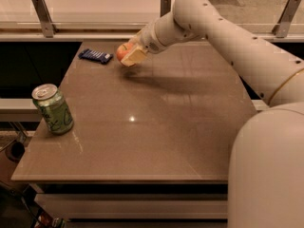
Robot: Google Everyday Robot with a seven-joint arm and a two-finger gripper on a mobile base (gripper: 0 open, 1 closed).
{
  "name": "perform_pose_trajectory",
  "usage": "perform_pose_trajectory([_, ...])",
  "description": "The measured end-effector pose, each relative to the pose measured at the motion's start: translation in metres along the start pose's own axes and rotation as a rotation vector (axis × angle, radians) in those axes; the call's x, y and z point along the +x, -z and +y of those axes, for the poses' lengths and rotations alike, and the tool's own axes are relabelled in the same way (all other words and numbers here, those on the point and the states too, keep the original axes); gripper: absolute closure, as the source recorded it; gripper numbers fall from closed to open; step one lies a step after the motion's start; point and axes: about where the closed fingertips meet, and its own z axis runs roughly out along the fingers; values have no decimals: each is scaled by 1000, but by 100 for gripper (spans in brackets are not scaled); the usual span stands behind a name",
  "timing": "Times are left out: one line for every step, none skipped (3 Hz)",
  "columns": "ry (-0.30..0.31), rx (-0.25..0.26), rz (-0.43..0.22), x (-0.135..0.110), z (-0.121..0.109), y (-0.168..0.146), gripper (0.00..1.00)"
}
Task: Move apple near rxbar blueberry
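The gripper (pixel 129 55) is at the far left part of the brown table (pixel 171 127), just to the right of the rxbar blueberry (pixel 96 56). Its pale fingers are closed around the apple (pixel 122 51), whose red-orange side shows on the side facing the bar. The apple sits close beside the rxbar blueberry with a narrow gap between them. It seems to be slightly above the tabletop rather than resting on it, though that is hard to judge from this angle. The rxbar blueberry lies flat near the table's far left corner. The white arm (pixel 213 30) reaches toward the bar from the right. A green soda can (pixel 53 109) stands upright well in front of the bar, near the table's left edge.
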Motion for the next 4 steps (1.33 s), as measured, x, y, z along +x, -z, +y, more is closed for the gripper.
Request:
perform_pose_trajectory([-19, -48, -4, 4, 6, -29, 100])
perform_pose_trajectory([-20, -52, -4, 4, 7, -31, 100])
perform_pose_trajectory([-20, -58, -5, 4, 9, -35, 82])
perform_pose_trajectory([-20, -63, -5, 4, 11, -38, 59])
